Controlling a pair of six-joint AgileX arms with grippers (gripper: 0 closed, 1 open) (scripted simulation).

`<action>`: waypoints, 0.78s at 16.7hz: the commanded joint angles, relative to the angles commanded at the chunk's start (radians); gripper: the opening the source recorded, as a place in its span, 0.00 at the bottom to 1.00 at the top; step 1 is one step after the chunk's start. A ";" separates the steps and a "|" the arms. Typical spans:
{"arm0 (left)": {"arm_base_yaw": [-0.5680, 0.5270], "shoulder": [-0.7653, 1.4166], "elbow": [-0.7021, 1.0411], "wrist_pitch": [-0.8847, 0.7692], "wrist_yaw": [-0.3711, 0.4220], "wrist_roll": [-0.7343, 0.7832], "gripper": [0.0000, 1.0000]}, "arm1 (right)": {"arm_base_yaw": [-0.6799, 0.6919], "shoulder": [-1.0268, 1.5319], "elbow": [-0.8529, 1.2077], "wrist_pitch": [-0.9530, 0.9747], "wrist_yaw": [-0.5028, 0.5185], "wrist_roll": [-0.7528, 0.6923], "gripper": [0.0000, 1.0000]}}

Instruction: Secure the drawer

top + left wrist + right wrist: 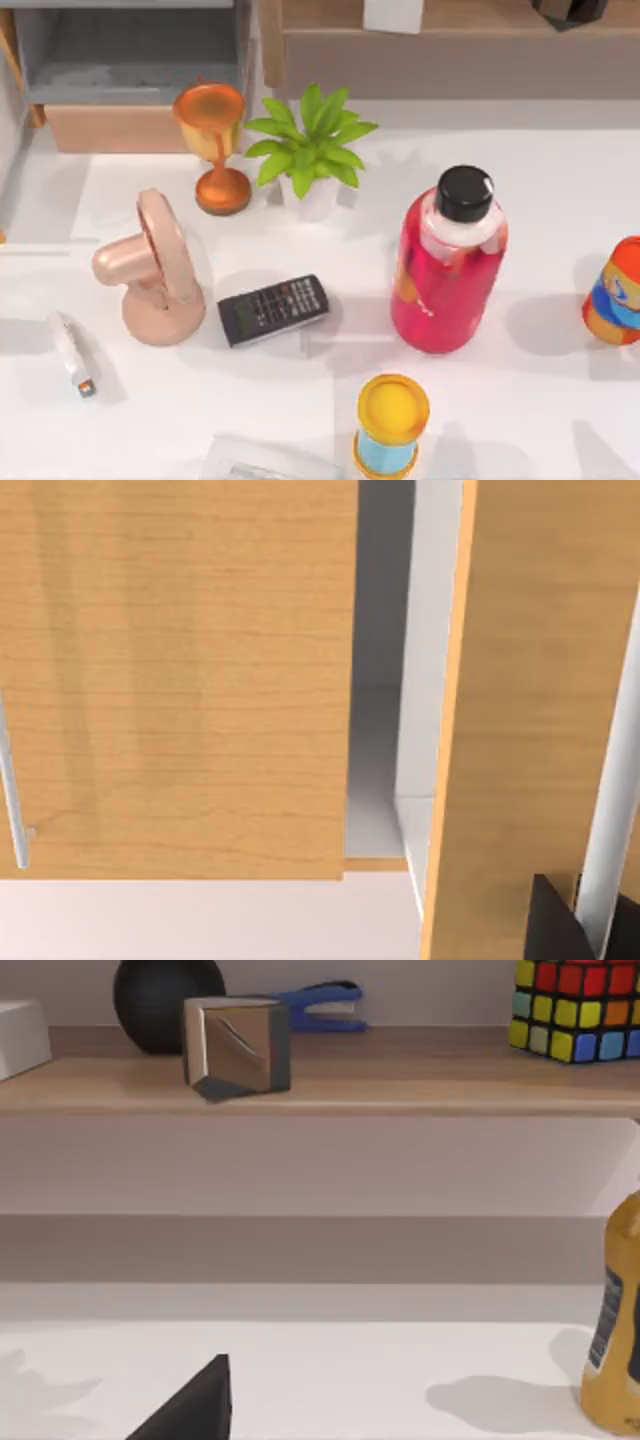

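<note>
White table [560, 220], seen from above, with a long brown shelf unit [450, 50] along its far edge. The drawer [130, 75] sits at the far left corner, pulled out: grey inside exposed, wooden front at the picture's left edge, mostly out of view. Just beside the cabinet's fixed tan panel stands an orange goblet [215, 140], and next to it a small potted plant [310, 150]. Nearer the left edge: a pink desk fan [155, 265], with a black calculator [273, 309] beside it and a small white stick-shaped object [72, 352] close to the left edge. A red bottle with a black cap [450, 265] stands right of centre; a yellow-topped blue container [390, 425] sits at the near edge; an orange and blue object [615, 290] at the right edge. Left wrist view: light wood panels close up, a grey gap between them. Right wrist view: shelf carrying a black ball [165, 1000], a metallic cube [238, 1047], a blue stapler [320, 1005], a colour-tiled puzzle cube [578, 1005]; a mustard-coloured bottle [615, 1320] on the table. Whether either gripper is released or clenched cannot be told.
</note>
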 joint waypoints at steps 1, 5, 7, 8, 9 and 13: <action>-0.016 0.012 0.029 -0.017 -0.016 -0.001 0.00 | 0.000 0.000 0.000 0.000 0.000 0.000 1.00; -0.078 0.059 0.137 -0.080 -0.075 -0.004 0.00 | 0.000 0.000 0.000 0.000 0.000 0.000 1.00; -0.089 0.067 0.156 -0.091 -0.086 -0.005 0.00 | 0.000 0.000 0.000 0.000 0.000 0.000 1.00; -0.089 0.067 0.156 -0.091 -0.086 -0.005 0.00 | 0.000 0.000 0.000 0.000 0.000 0.000 1.00; -0.089 0.067 0.156 -0.091 -0.086 -0.005 0.00 | 0.000 0.000 0.000 0.000 0.000 0.000 1.00; -0.095 0.083 0.189 -0.112 -0.098 -0.007 0.00 | 0.000 0.000 0.000 0.000 0.000 0.000 1.00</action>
